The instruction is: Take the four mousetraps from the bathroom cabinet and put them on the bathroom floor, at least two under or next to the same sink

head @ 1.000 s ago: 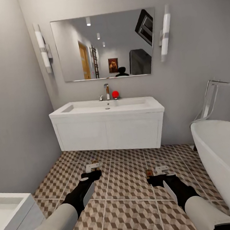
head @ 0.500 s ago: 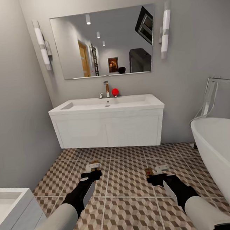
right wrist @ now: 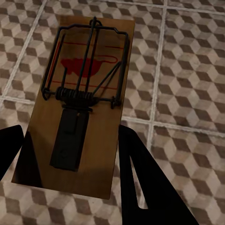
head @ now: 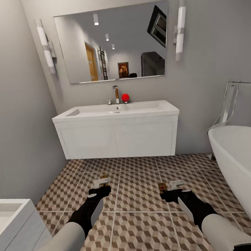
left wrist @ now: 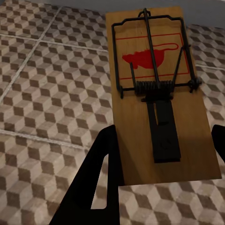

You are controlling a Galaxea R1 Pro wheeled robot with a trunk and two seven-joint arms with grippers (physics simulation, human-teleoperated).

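Two mousetraps are carried, one per arm. In the head view the left gripper [head: 100, 190] sits in the lower left of centre and the right gripper [head: 171, 194] in the lower right of centre, both held above the bathroom floor [head: 139, 193], in front of the bathroom sink [head: 119, 135] that hangs at mid-frame.

The left gripper is seen clamped on the left mousetrap [left wrist: 161, 89]: in the left wrist view dark fingers [left wrist: 101, 183] flank the near end of the wooden slab, which projects forward beyond them. The right gripper is likewise closed on the right mousetrap [right wrist: 79, 105], a finger [right wrist: 140, 183] pressed to its side edge.

Each trap's long axis is aligned with its gripper's reach, pointing away from the robot toward the sink. Tiles are seen beneath both traps; whether either touches the floor cannot be told.

The sink front lies further ahead of both traps, with open tiles between. The left arm appears slightly nearer the space under the basin. A forward and downward set-down is judged to be what is called for.
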